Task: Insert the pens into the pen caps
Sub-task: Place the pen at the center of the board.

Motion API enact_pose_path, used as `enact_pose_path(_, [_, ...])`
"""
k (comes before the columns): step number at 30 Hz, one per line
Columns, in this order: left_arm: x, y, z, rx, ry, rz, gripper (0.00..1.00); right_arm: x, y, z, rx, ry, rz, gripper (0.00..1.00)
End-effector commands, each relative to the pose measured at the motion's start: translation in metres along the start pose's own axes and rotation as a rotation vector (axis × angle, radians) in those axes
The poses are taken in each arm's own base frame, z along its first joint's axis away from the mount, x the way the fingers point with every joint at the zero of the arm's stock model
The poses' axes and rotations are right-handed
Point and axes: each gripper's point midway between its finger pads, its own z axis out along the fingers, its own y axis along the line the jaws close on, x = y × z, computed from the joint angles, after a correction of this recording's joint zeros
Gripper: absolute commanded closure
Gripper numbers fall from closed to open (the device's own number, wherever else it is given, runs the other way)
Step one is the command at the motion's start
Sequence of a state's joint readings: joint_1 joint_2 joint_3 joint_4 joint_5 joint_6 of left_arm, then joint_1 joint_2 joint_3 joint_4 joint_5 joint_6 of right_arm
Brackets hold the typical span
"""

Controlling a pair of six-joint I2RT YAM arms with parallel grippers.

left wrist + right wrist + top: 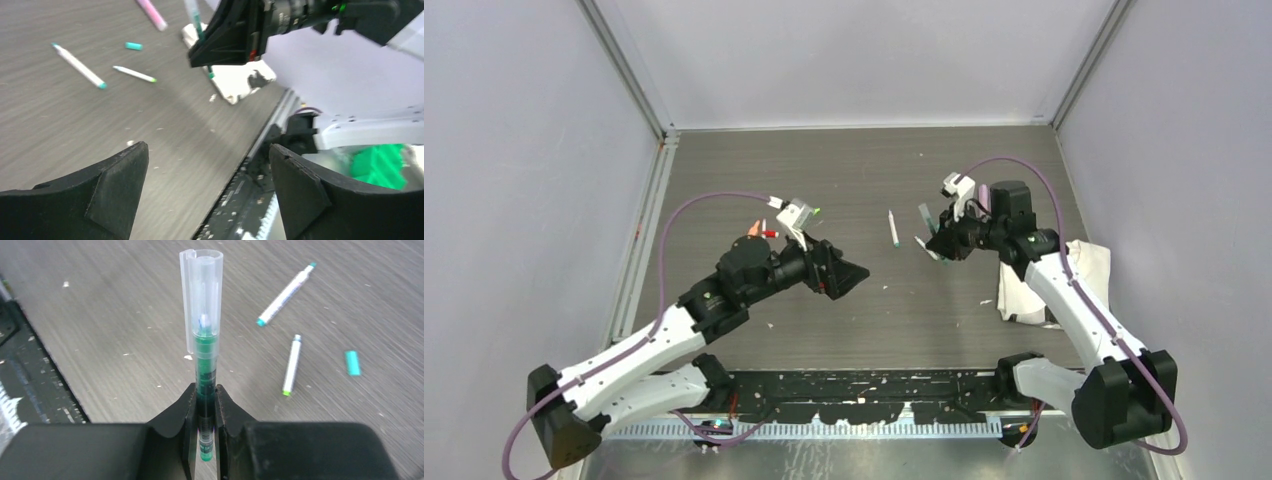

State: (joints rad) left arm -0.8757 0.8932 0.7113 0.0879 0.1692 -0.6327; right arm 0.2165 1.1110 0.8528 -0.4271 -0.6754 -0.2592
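Observation:
My right gripper (205, 390) is shut on a dark green pen (204, 360) that stands upright between the fingers, with a clear cap (202, 295) over its upper end. In the top view this gripper (939, 243) is right of centre. A white pen with teal ends (286, 293), a white pen with a green end (291, 365) and a small teal cap (352, 363) lie on the table beyond it. My left gripper (210, 185) is open and empty above the table, left of centre in the top view (856, 272). Red and orange caps (762, 231) lie behind the left wrist.
A white cloth (1029, 285) lies under the right arm; it also shows in the left wrist view (235, 80). A pink pen (152, 13) lies at the far edge of that view. A black rail (864, 392) runs along the table's near edge. Small white specks dot the table.

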Motion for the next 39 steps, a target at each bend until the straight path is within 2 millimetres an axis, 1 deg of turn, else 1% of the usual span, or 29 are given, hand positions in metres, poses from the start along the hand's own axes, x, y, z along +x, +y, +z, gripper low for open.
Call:
enact_pose_path(1, [-0.015,0.027,-0.027,-0.163,0.066,0.258,0.06,-0.008,-0.044,-0.013,0.202,0.028,-0.012,0.94])
enact_pose_path(2, [-0.021,0.028,-0.031,-0.186,0.089,0.295,0.06,-0.005,-0.054,-0.015,0.245,0.046,0.003,0.93])
enact_pose_path(3, [-0.019,0.035,-0.036,-0.220,0.144,0.331,0.05,-0.001,-0.066,-0.016,0.290,0.058,0.033,0.93])
enact_pose_path(4, [-0.029,0.035,-0.038,-0.234,0.145,0.368,0.05,0.001,-0.076,-0.016,0.337,0.062,0.055,0.92])
enact_pose_path(6, [-0.035,0.043,-0.042,-0.283,0.194,0.432,0.04,0.007,-0.097,-0.020,0.430,0.076,0.095,0.90])
enact_pose_path(9, [-0.035,0.067,-0.043,-0.370,0.260,0.535,0.04,0.019,-0.130,-0.023,0.573,0.092,0.163,0.84])
enact_pose_path(10, [-0.032,0.079,-0.044,-0.409,0.286,0.573,0.04,0.024,-0.141,-0.024,0.618,0.101,0.185,0.82])
enact_pose_path(12, [-0.024,0.100,-0.044,-0.487,0.304,0.585,0.04,0.033,-0.159,-0.025,0.677,0.120,0.228,0.80])
enact_pose_path(14, [-0.009,0.106,-0.044,-0.481,0.346,0.578,0.05,0.045,-0.175,-0.025,0.719,0.150,0.270,0.79])
enact_pose_path(15, [-0.005,0.108,-0.046,-0.486,0.365,0.576,0.06,0.054,-0.182,-0.023,0.734,0.182,0.290,0.79])
enact_pose_path(17, [-0.003,0.112,-0.049,-0.503,0.366,0.580,0.06,0.062,-0.194,-0.022,0.758,0.209,0.313,0.79])
enact_pose_path(21, [-0.001,0.109,-0.046,-0.477,0.368,0.574,0.06,0.081,-0.211,-0.010,0.771,0.279,0.357,0.79])
enact_pose_path(23, [0.001,0.109,-0.046,-0.471,0.375,0.570,0.07,0.086,-0.218,-0.004,0.771,0.297,0.373,0.79])
enact_pose_path(25, [0.001,0.107,-0.046,-0.463,0.371,0.568,0.07,0.092,-0.231,-0.006,0.784,0.308,0.410,0.79])
enact_pose_path(28, [0.000,0.106,-0.047,-0.459,0.364,0.569,0.07,0.100,-0.242,-0.002,0.774,0.330,0.438,0.77])
enact_pose_path(33, [-0.002,0.105,-0.049,-0.464,0.353,0.575,0.08,0.112,-0.250,0.002,0.758,0.359,0.472,0.72])
enact_pose_path(39, [-0.001,0.106,-0.049,-0.465,0.359,0.574,0.08,0.112,-0.252,0.000,0.748,0.348,0.484,0.67])
